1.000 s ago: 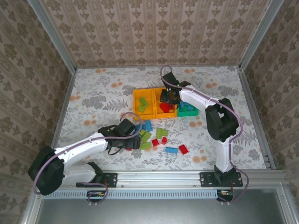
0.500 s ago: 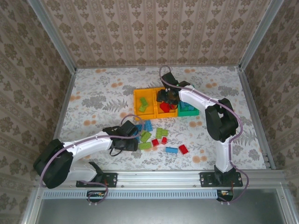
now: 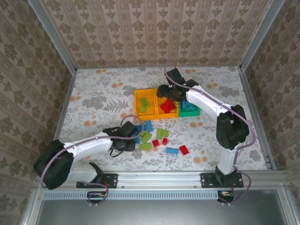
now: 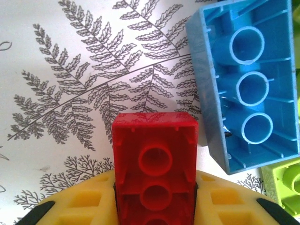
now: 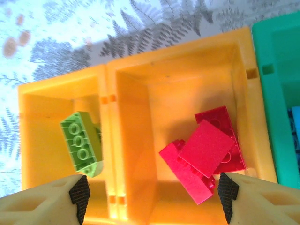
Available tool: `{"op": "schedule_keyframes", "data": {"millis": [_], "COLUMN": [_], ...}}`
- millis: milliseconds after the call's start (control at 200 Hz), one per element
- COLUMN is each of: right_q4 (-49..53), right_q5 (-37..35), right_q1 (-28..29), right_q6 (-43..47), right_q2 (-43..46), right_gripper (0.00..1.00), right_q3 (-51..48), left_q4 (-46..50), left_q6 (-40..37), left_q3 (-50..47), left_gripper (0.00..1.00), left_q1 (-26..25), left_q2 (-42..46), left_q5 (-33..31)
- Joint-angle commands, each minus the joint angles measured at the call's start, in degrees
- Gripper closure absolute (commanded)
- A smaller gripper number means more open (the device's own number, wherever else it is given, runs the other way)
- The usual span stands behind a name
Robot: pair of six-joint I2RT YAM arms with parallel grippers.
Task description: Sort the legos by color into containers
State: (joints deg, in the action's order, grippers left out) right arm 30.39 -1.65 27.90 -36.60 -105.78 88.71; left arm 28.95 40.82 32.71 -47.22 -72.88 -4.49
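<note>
**Red brick gripped on the left — its bin lies away and to the right, under the other arm**

Top view: the left gripper (image 3: 133,137) is low on the table (image 3: 93,98) at the left edge of the loose legos (image 3: 161,136). The three containers stand in a row beyond the pile. The middle orange bin (image 3: 166,116) holds reds, with the left orange bin (image 3: 137,110) and the green bin (image 3: 190,115) on either side. From the left gripper, the middle bin lies farther out and to the right. The right gripper (image 3: 168,93) hangs directly over that bin, so room above it looks tight.

Left wrist view: the yellow fingers (image 4: 79,206) are closed on a red brick (image 4: 154,159). Its long axis runs straight out from between them, hollow underside up. A blue brick (image 4: 246,89) lies just beside it on the right, and a lime brick (image 4: 286,185) is at the corner — a straight lift should clear both.

Right wrist view: the right gripper's jaws stand wide apart and hold nothing. Below them, red bricks (image 5: 206,152) lie piled in the middle bin, and a green brick (image 5: 82,143) leans in the left one.
</note>
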Motion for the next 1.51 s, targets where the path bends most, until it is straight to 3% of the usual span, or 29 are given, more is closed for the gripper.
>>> {"op": "schedule_keyframes", "data": {"millis": [0,295,480,790,1065,1280,1500], "right_q4": [-1.19,-1.85,-1.47,3.82,4.83,9.09,10.82], "right_q5": [-0.90,-6.95,-9.06,-7.58,-6.04,-0.12,4.37], "right_q1": [-0.19,-3.47,-4.29,-4.35,-4.78,-3.87,-1.89], "right_q6": [-0.17,2.63,4.44,-7.45,-17.46,-21.73,-29.79], "right_q2": [4.77,13.41,19.46,28.71,35.99,40.19,47.94], "right_gripper": [0.22,0.17,0.16,0.16,0.16,0.16,0.17], "right_q3": [-2.61,-13.07,-21.17,-35.26,-46.64,-50.86,-56.97], "left_q4": [3.45,9.79,3.16,-7.35,-9.83,-7.78,-6.45], "left_q6": [1.47,1.54,-3.76,-15.62,-19.00,-17.92,-17.53], "left_q3": [0.21,5.25,12.04,32.22,49.88,58.09,61.73], "left_gripper": [0.71,0.72,0.71,0.71,0.70,0.68,0.64], "left_q1": [0.29,1.24,3.23,4.69,4.68,4.77,5.06], "left_q2": [2.00,9.84,9.33,-11.23,-28.85,-38.56,-42.74], "left_q5": [-2.25,-7.75,-7.13,5.01,15.03,16.14,14.47]}}
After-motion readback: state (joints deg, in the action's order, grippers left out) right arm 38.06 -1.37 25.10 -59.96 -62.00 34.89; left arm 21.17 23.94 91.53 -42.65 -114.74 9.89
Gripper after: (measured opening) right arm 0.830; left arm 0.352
